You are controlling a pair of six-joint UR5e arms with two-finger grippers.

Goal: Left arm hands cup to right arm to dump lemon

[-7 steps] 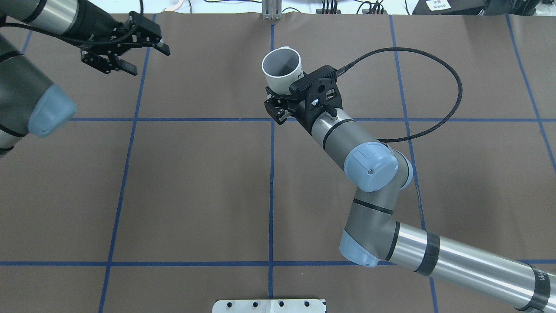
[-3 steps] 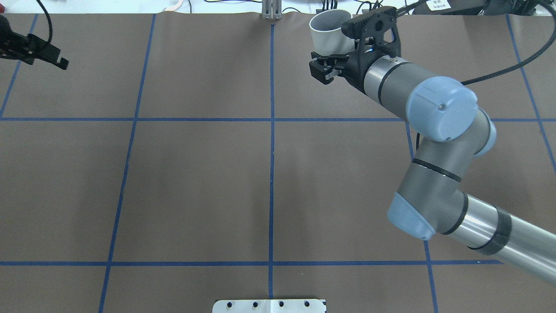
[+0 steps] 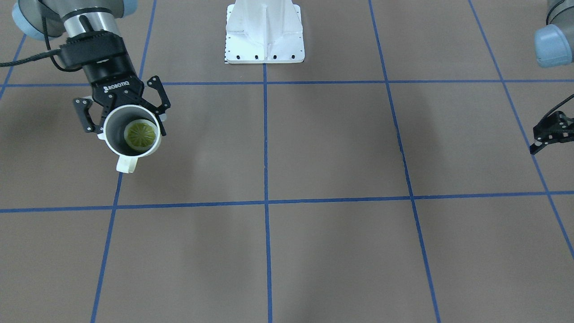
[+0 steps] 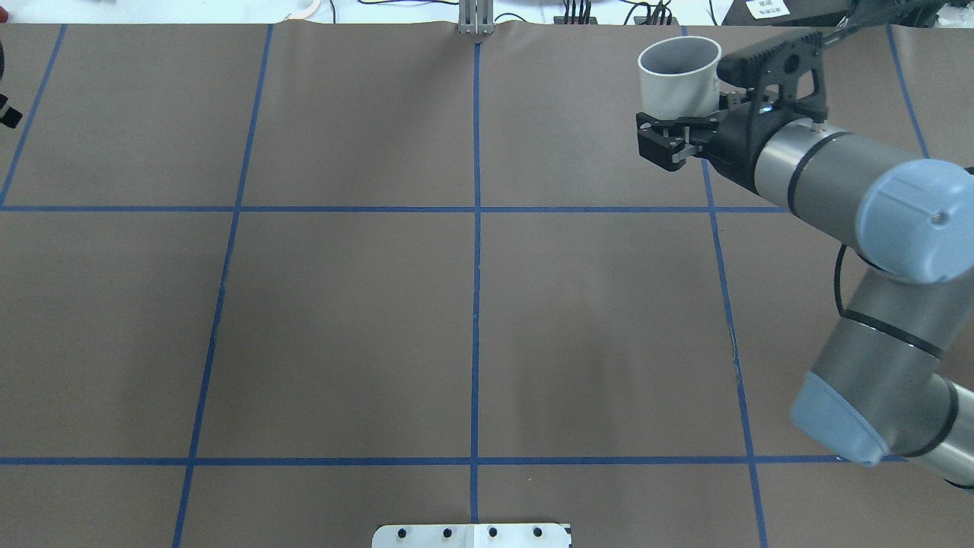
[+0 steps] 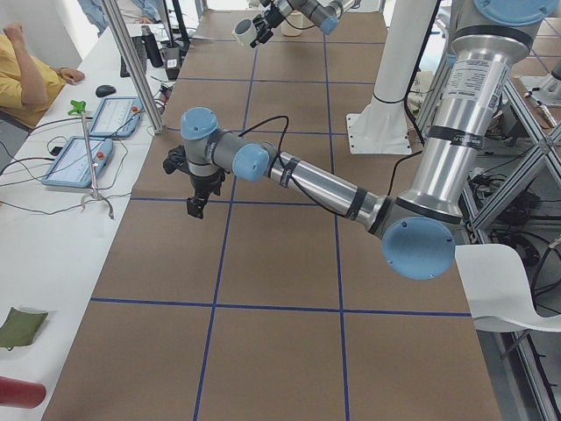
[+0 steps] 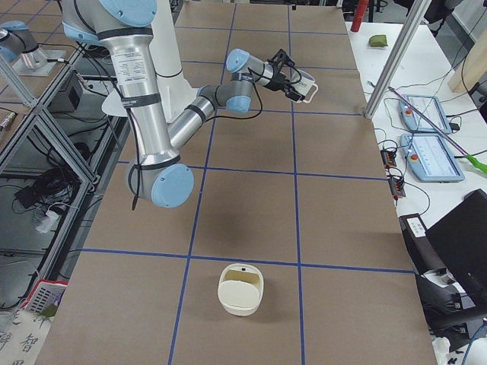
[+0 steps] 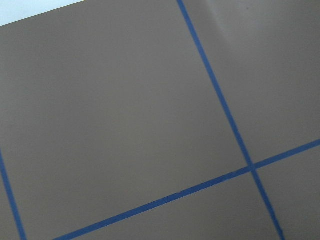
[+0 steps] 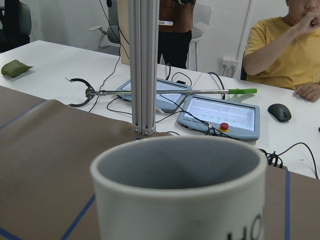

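**Q:** Front-facing view: what writing is reading clearly, and what is the count?
**A:** "ROBOTIQ" is showing in white on the right gripper (image 3: 130,125). That gripper is clamping one cup (image 3: 115,134) by its sides at the view's left. One lemon slice (image 3: 141,133) is lying inside the cup, and the cup's single handle is pointing toward the camera. One left gripper (image 3: 549,133) is sitting at the right edge, well apart and partly cropped. It is open.

**Q:** Overhead view?
**A:** The cup is sitting, mouth up, in the right gripper near the far right part of the table (image 4: 342,327).

**Q:** Side views?
**A:** Two arms are showing in the left one: the left arm (image 5: 316,184) and the right arm (image 6: 141,114). The right one is showing the right arm. One cream container (image 6: 241,287) is resting on the table, well apart from the cup.

**Q:** Wrist views?
**A:** The left one is showing only table and blue tape lines (image 7: 222,100). The right one is showing the cup rim close up, with the black letters "HO" readable. Two control tablets (image 8: 220,116) are lying beyond it.
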